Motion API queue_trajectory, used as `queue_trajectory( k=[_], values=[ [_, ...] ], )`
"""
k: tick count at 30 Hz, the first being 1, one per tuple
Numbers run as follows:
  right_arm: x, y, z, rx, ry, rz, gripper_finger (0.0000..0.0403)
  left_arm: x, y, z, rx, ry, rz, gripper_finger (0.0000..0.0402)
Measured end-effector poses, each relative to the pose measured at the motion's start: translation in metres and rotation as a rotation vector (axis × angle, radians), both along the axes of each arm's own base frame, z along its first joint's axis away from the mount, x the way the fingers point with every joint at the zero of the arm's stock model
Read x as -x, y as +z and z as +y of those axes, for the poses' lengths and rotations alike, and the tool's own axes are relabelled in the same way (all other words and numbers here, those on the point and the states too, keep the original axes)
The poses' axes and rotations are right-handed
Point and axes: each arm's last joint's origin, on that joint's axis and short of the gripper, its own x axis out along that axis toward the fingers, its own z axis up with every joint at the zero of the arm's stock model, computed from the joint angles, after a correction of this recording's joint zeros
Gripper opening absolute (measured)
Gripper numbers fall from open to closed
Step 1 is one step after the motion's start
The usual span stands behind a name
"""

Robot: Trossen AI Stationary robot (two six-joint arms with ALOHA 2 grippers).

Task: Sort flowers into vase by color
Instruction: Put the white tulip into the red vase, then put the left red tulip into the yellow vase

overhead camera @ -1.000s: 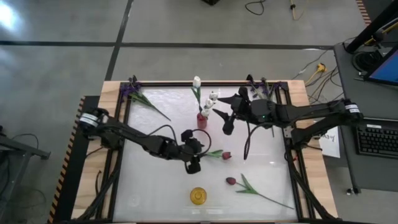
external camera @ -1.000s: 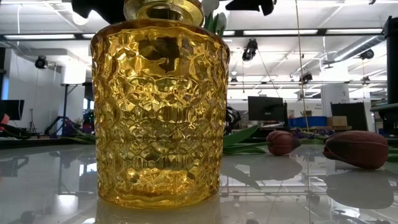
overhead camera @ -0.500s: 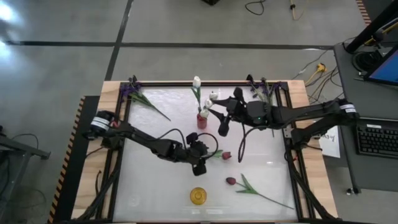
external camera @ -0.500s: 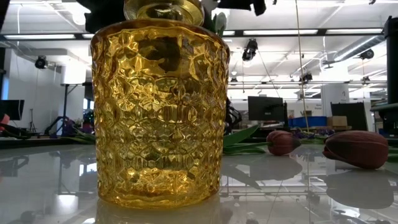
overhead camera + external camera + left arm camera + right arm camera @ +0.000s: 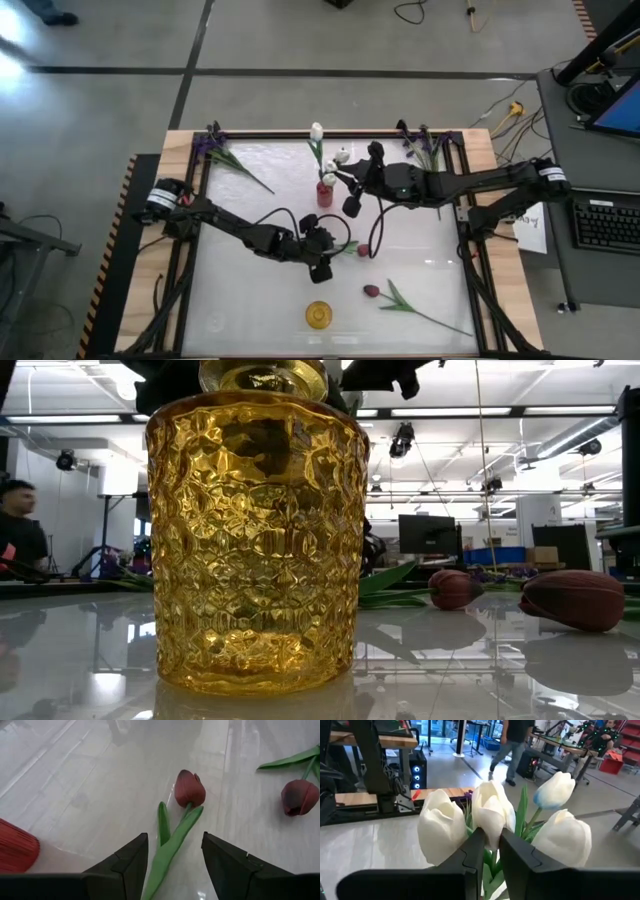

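Partly hidden, right pincer (image 5: 489,851) grips white tulip (image 5: 492,812) stem; left pincer (image 5: 174,851) part open.

Room and clutter around the work surface

A person (image 5: 18,525) stood at nine o'clock in the low view; another person (image 5: 512,742) walked behind. A keyboard (image 5: 605,225) lay at three o'clock beside the surface (image 5: 260,300), a yellow cable (image 5: 508,113) on the floor at one o'clock.
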Motion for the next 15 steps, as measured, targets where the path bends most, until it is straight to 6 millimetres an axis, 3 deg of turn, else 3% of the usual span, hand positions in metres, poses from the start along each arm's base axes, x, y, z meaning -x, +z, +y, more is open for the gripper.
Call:
queue_trajectory(
  k=[5,15],
  values=[
    [0.009,0.005,0.0,-0.002,0.006,0.017,0.0068,0.0,0.0,0.0,-0.002,-0.001,0.003,0.0174],
    [0.017,0.006,0.0,-0.029,0.005,0.06,0.0192,0.0,-0.002,0.001,0.021,-0.071,0.026,0.0174]
  ],
)
